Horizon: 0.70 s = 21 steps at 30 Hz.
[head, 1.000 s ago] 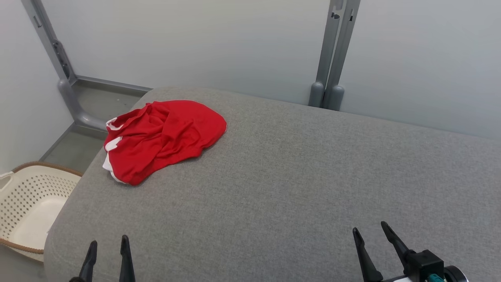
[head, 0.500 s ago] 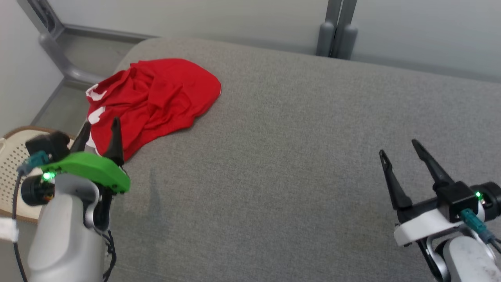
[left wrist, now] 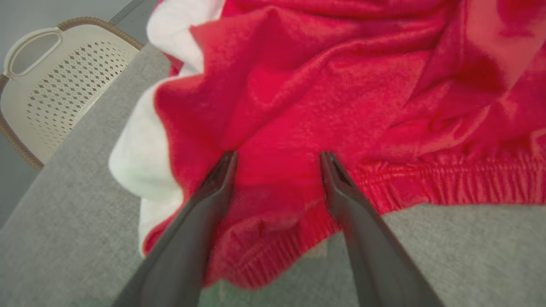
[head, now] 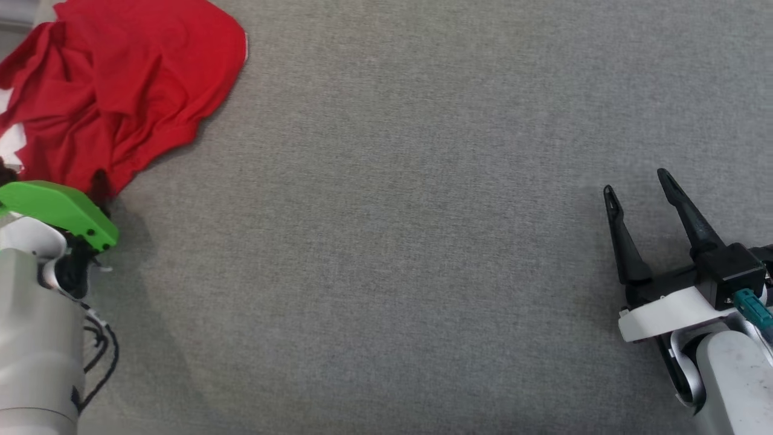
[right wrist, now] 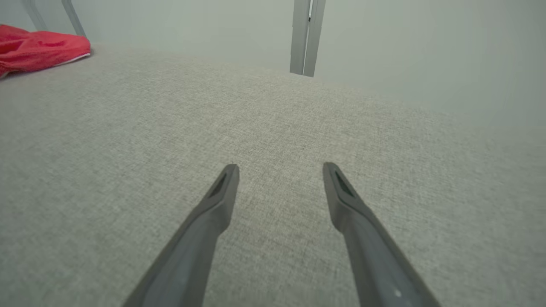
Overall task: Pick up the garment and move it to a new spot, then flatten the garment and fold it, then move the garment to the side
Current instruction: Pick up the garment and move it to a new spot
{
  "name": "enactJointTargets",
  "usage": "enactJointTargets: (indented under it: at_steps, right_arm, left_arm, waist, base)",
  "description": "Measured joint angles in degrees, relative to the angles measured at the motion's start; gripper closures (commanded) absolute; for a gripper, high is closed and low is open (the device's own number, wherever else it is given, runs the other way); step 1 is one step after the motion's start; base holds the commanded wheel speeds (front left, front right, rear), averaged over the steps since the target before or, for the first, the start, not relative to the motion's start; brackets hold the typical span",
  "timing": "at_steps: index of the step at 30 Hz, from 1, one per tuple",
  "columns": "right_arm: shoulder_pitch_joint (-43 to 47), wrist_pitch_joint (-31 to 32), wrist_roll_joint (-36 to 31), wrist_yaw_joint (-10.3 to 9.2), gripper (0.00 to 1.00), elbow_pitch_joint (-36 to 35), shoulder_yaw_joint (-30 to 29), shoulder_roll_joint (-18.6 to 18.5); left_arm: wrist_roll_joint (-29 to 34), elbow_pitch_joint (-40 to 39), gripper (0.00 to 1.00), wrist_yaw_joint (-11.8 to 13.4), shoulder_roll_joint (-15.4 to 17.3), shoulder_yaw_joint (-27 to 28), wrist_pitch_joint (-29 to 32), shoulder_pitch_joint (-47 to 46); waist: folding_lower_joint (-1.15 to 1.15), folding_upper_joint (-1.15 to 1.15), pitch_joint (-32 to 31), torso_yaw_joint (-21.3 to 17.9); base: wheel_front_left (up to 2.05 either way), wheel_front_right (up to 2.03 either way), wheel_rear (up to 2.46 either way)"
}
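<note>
step 1 of 3 | left gripper hanging wide over garment | right gripper idling wide | lifting, flattening, folding pending

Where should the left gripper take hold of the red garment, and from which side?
Probably grip the gathered elastic edge of the red garment, coming from the bare grey surface side. That edge looks thick and faces the open left gripper, which straddles it.
</note>
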Motion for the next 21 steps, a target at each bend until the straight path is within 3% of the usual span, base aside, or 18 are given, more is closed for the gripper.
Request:
enactJointTargets:
  at_steps: [1, 6, 10, 16, 21]
  right_arm:
    - [0.1, 0.0, 0.2, 0.00, 0.00, 0.2, -0.1, 0.4]
    - [0.9, 0.0, 0.7, 0.00, 0.00, 1.2, -0.7, 2.6]
    - [3.6, 0.0, 1.1, 0.00, 0.00, 1.7, -0.7, 5.5]
    - [8.2, 0.0, 1.5, 0.00, 0.00, 2.6, -0.4, 8.6]
    - [11.0, 0.0, 2.0, 0.00, 0.00, 1.9, -0.4, 10.2]
  left_arm:
    - [0.1, 0.5, 1.00, -0.1, 0.9, -0.3, -0.1, -0.6]
    - [1.9, -0.1, 1.00, -0.8, 2.7, -2.8, -3.1, -0.3]
    - [2.6, -5.4, 1.00, -1.2, 2.3, -6.6, -6.5, 2.6]
    - [2.4, -25.3, 1.00, -1.4, 0.1, -17.0, -4.6, 9.7]
    - [0.9, -50.3, 1.00, -1.1, -1.7, -22.3, 2.5, 18.4]
  waist:
    - [0.00, 0.00, 0.5, -0.7]
    - [0.00, 0.00, 0.5, -3.3]
    - [0.00, -0.01, -2.1, -4.5]
    - [0.00, 0.00, -8.4, -5.9]
    - [-0.01, 0.00, -14.6, -6.5]
  base:
    - [0.00, 0.00, 0.00]
    - [0.00, 0.00, 0.00]
    - [0.00, 0.00, 0.00]
    - [0.00, 0.00, 0.00]
    - [0.00, 0.00, 0.00]
